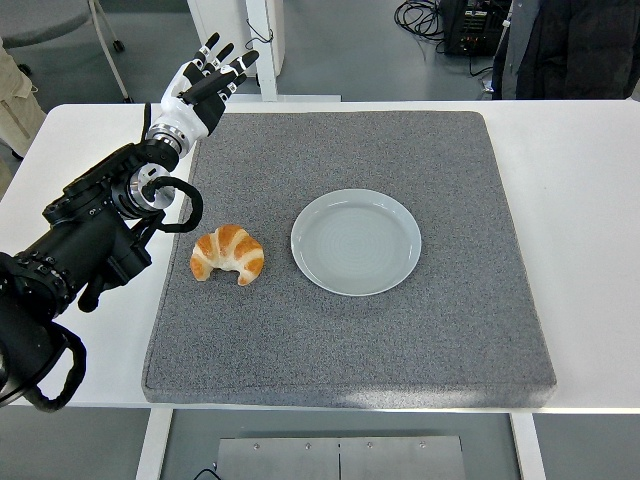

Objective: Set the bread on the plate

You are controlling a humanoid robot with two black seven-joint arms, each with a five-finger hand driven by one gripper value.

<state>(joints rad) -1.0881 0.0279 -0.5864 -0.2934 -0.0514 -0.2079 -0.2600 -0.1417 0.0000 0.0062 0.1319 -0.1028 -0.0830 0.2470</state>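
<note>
At the far left edge we see part of a person point(18, 95) in light clothing, standing beyond the table point(590, 200). Our left arm point(85, 235) comes in from the left edge and reaches away over the table's left side. Its left hand point(205, 85) is raised past the far left corner of the grey mat point(350, 340), fingers point(232, 70) spread and released, holding nothing.

The mat covers most of the white table. On its left part, about midway between near and far, the bread point(228, 254) lies: a golden croissant, its curve opening toward the near edge. It sits just right of our forearm and well apart from the hand.

Just right of the bread, close but not touching it, the pale blue plate point(356, 241) rests near the mat's centre, with nothing on it.

At the far right, dark cloth hangs behind the table, beside dark equipment with cables point(425, 18) on the floor.

We can read no writing or labels anywhere.
</note>
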